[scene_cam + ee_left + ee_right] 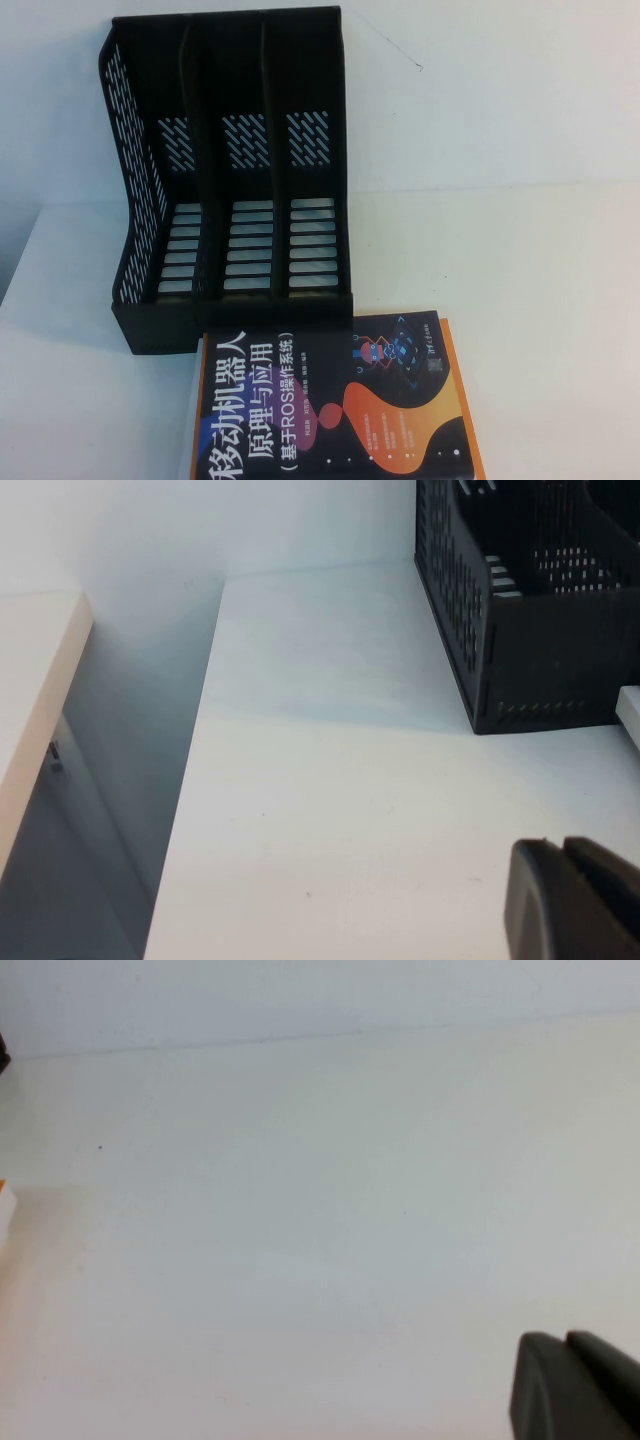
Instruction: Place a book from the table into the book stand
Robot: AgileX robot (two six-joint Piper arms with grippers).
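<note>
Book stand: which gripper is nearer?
Left. The left gripper, shut, hovers over the table near the book stand; the right gripper sees mostly bare table, just a bit of the stand.

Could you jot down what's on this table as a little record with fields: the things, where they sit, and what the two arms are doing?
book stand: black, three upright slots, nothing in them, at the far side of the table
book: dark cover, lying flat just in front of the stand, on top of an orange-edged book
left gripper: jaws shut, holding nothing, over bare table left of the stand
right gripper: over bare table, holding nothing seen
task status: book not yet in the stand
</note>
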